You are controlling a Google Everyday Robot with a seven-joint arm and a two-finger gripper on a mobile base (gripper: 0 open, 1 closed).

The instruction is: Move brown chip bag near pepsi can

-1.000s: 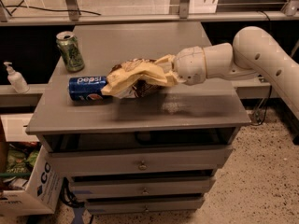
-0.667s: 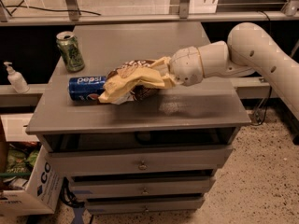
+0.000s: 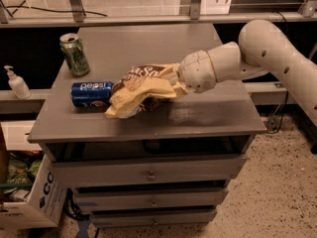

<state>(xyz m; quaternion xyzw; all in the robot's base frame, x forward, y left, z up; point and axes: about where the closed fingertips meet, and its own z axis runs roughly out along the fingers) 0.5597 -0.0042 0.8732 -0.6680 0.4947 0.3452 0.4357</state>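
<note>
Releases the chip bag (image 3: 140,90) from the claw (image 3: 174,84), now opening at the bag's right end just right of frame centre, above the grey surface (image 3: 213,117). Hard to see the clamp itself behind the folded tan film, but no longer a firm hold, despite the raised end and the shadow beneath.

Already touching, or just overlapping, the right end of the pepsi can (image 3: 92,93) with the bag's left part, centre-left of frame. Near enough by the look of it, so no call for more travel leftward.

To finish well: finish letting go gently, so the raised end comes to rest on the surface, then pull back toward the right of frame, away from the can. Avoid pushing further left: lying on its side, and likely to slide toward the surface's left edge at a nudge. Avoid dragging too, for fear of sweeping the can along. No concern over the green can (image 3: 75,54), standing well apart at upper left.

As for looks: crumpled and slack, dark brown in the middle with white lettering, pale tan at the ends, lower-left corner drooping onto the surface. Probably light and floppy; expect to slump and spread a little on release, perhaps leaning against the can.
</note>
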